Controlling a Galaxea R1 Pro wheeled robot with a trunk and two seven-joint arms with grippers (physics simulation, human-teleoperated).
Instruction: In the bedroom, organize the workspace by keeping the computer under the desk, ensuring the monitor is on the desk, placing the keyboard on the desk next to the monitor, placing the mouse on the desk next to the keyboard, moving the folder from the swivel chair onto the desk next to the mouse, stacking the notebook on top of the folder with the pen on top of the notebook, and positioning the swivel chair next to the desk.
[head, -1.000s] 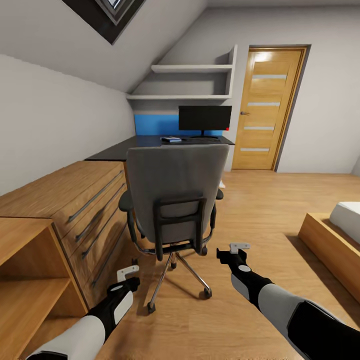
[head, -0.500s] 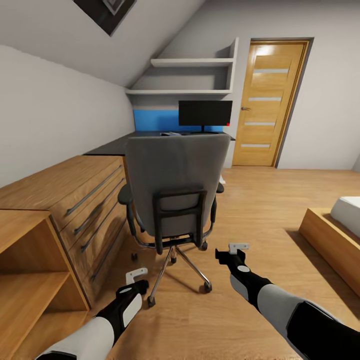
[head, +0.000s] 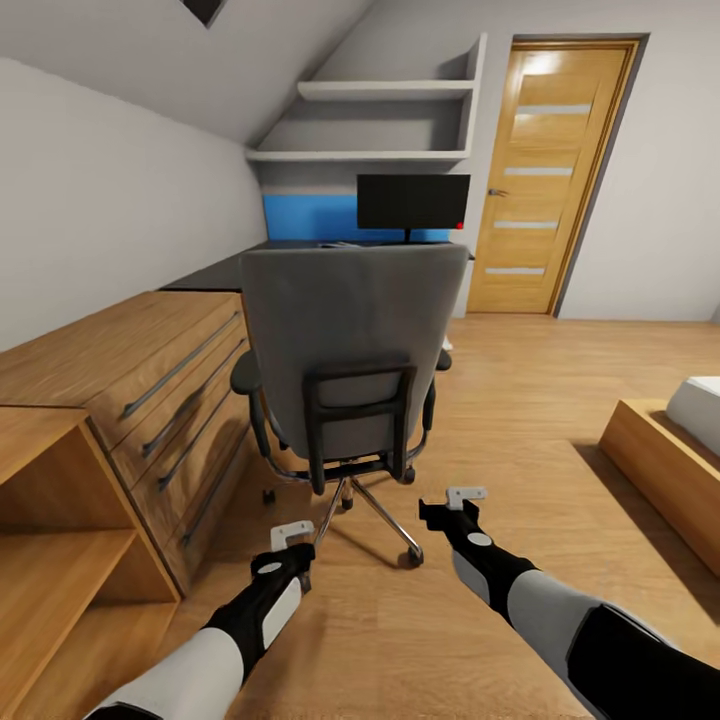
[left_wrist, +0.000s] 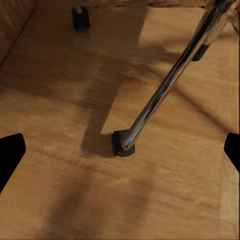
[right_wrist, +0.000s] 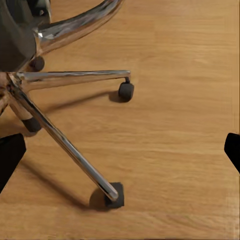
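The swivel chair (head: 345, 340) stands close in front of me, its grey back toward me, chrome base (right_wrist: 75, 80) on the wood floor. Beyond it lies the black-topped desk (head: 210, 272) with the monitor (head: 412, 202) upright on it. My left gripper (head: 292, 535) hangs open low by a chair leg (left_wrist: 165, 85) and its caster (left_wrist: 122, 144). My right gripper (head: 455, 497), also open and empty, hovers beside the base's right side. The chair back hides the keyboard, mouse, folder, notebook and pen; the computer is out of view.
A light oak chest of drawers (head: 150, 370) and an open shelf unit (head: 50, 520) line the left wall. A wooden door (head: 545, 170) is at the back right, wall shelves (head: 380, 120) above the desk, a bed platform (head: 665, 470) at right.
The view has closed in on the chair, which now looks larger and covers the desk items. My left gripper has reached forward toward the chair base; the right gripper drifted slightly left.
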